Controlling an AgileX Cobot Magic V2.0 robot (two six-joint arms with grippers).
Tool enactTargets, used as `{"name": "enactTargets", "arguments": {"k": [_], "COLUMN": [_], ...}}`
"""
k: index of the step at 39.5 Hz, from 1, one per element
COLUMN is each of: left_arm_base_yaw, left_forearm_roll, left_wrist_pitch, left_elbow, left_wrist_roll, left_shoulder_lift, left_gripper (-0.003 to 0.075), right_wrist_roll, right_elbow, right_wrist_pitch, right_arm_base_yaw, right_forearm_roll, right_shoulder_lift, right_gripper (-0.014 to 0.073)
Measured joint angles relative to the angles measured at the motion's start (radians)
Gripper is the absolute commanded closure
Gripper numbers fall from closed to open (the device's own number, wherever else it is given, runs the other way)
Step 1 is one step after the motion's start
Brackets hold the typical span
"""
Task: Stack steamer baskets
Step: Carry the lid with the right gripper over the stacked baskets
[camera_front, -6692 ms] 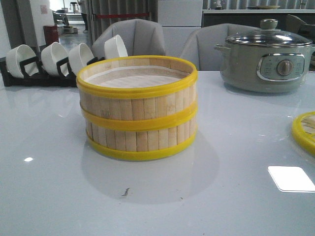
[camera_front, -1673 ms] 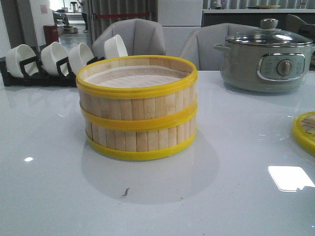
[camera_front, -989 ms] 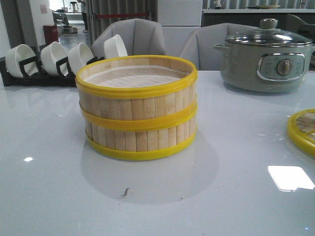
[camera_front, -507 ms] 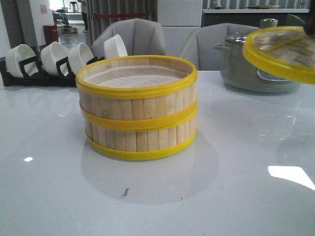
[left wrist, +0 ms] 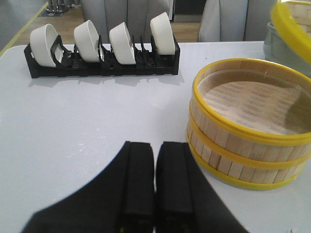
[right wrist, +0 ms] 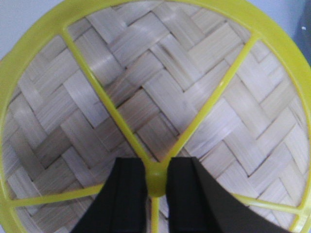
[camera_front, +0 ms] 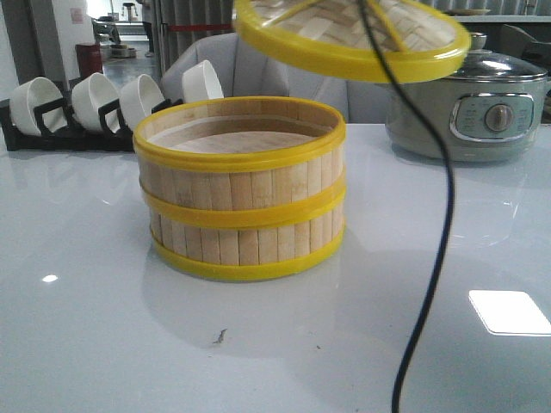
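Baskets [camera_front: 241, 194], two pale bamboo tiers with yellow rims, sit stacked mid-table. Left gripper [left wrist: 155, 187] hangs well short of them, to the near left, fingers pressed together on nothing. Lid [camera_front: 353, 30] floats at their 1 o'clock, top cropped off; right gripper [right wrist: 155, 187] pinches its yellow hub.

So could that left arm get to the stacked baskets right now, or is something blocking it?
Probably yes. The left gripper hangs shut well short of the stacked baskets, with only bare table between them. The lid, held by the right gripper, hangs above the stack, so coming from the side looks easier.
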Motion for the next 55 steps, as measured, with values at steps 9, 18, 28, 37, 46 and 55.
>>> {"name": "enactTargets", "arguments": {"k": [9,18,28,37,46,55], "left_arm_base_yaw": [0.0,0.0,0.0,0.0,0.0,0.0], "left_forearm_roll": [0.0,0.0,0.0,0.0,0.0,0.0], "left_wrist_pitch": [0.0,0.0,0.0,0.0,0.0,0.0], "left_elbow": [0.0,0.0,0.0,0.0,0.0,0.0], "left_wrist_roll": [0.0,0.0,0.0,0.0,0.0,0.0], "left_shoulder_lift": [0.0,0.0,0.0,0.0,0.0,0.0], "left_gripper": [0.0633,0.0633,0.0633,0.0633,0.0633,0.0633], "right_wrist_roll": [-0.029,-0.032,-0.035,-0.036,-0.036,-0.036], "right_elbow": [-0.149,-0.197,-0.2,-0.202,-0.204,-0.204], "right_wrist_pitch": [0.022,0.02,-0.012,-0.02,-0.024,-0.026], "right_arm_base_yaw": [0.098,0.132,0.132,0.132,0.132,0.132], "right_forearm_roll": [0.002,0.003,0.008,0.009,0.023,0.028], "right_shoulder_lift": [0.163,0.251,0.271,0.272,0.287,0.292], "right_gripper": [0.0538,0.0538,0.0538,0.0538,0.0538,0.0538]}}
